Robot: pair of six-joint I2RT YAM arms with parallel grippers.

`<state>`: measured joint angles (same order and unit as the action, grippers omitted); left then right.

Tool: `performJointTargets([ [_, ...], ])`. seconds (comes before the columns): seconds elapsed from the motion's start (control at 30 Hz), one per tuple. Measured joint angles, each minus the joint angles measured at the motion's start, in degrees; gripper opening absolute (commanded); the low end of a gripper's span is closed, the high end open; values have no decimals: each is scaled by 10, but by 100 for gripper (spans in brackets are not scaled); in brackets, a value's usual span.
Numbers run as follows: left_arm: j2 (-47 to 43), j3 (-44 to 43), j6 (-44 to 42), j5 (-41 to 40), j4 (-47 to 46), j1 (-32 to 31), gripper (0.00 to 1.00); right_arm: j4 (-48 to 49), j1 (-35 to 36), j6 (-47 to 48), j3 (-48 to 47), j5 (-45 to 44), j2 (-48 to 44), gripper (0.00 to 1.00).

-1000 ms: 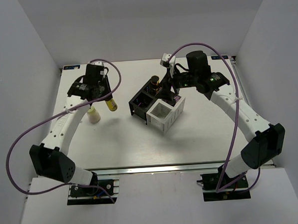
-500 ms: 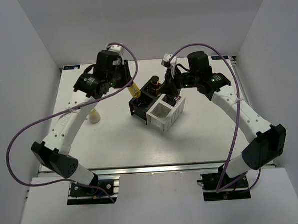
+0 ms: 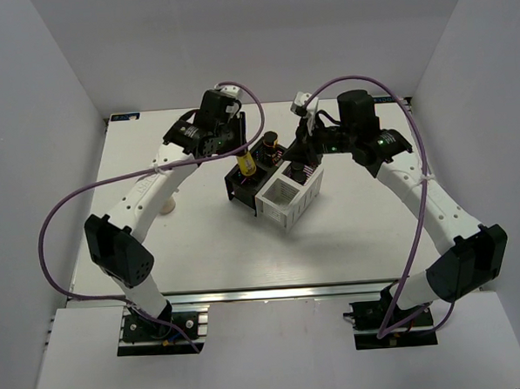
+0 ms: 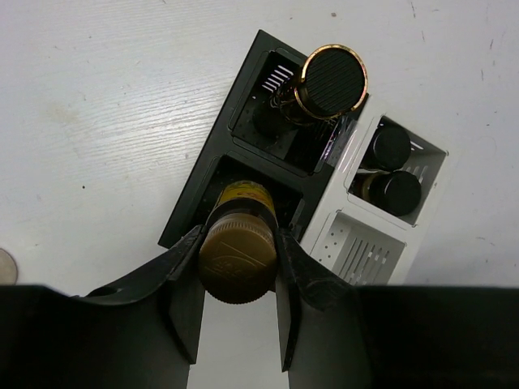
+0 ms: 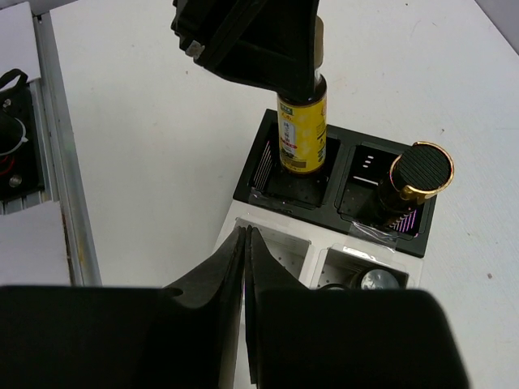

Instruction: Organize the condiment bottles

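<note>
The left gripper (image 4: 239,243) pinches a yellow brown-capped bottle (image 5: 301,134), its bottom in the black-and-white plastic rack's (image 5: 253,174) left black hole. The right gripper (image 5: 245,233), squeezed closed and empty, hangs over the white side.

Glossy yellow-label bottle (image 5: 302,134), ribbed gold-rimmed cap (image 5: 421,170) — matt blk plastic rack (image 5: 336,178)

Rack (image 3: 296,208) mid-surface (image 3: 358,233). Held bottle (image 3: 247,165) partly in its left compartment; tall bottle (image 3: 269,143) in rear compartment; two bottles (image 4: 403,191) share right compartment.
</note>
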<state>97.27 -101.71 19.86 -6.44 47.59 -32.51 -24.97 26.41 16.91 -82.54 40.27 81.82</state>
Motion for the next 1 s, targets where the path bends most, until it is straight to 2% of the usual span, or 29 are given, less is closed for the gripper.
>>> performJointTargets([
  [0.37,13,43,-17,-8,-32,-9,0,3,-2,0,9,0,0,14],
  [0.43,17,55,-20,-11,-36,-12,3,3,-2,0,9,0,0,14],
  [0.57,20,85,-28,-23,-51,-22,17,4,-3,0,9,0,0,14],
  [0.6,20,92,-29,-24,-55,-24,27,4,-4,0,9,0,0,14],
  [0.67,21,101,-30,-26,-60,-26,36,5,-4,0,9,0,0,15],
  [0.7,21,104,-30,-26,-62,-27,45,5,-4,0,9,0,0,15],
  [0.83,25,110,-35,-29,-76,-29,62,5,-5,1,9,0,0,18],
  [0.9,25,109,-34,-30,-86,-29,69,5,-5,1,10,0,0,24],
  [1.0,25,109,-33,-32,-97,-29,72,5,-5,3,14,0,-1,38],
])
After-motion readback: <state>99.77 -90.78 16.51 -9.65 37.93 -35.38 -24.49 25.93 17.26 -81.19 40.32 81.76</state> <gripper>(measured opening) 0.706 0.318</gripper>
